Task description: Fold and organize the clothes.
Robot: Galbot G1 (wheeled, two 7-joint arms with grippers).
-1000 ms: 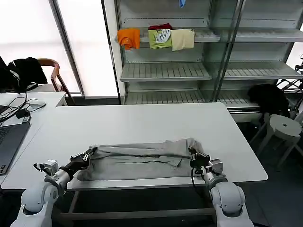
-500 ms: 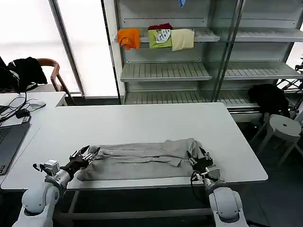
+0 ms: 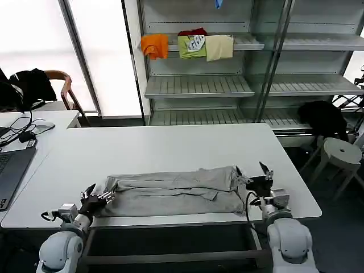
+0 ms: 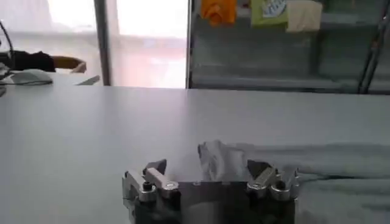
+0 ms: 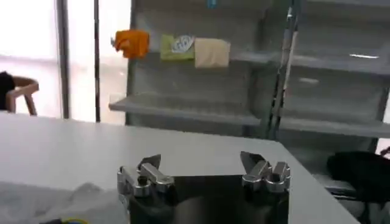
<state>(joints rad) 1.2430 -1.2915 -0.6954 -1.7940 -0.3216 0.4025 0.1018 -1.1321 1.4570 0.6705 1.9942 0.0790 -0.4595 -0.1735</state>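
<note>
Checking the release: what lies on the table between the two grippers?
In the head view, the folded grey shirt spans the table between the open left gripper and the open right gripper; nothing else.

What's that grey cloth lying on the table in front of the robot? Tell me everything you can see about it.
The grey shirt is soft, light fabric folded into a long, flat band with creases along it. It lies across the white table near the front edge. The left gripper sits at one end, its open fingers close to the cloth; the right gripper is open just off the other end. Neither holds it.
</note>
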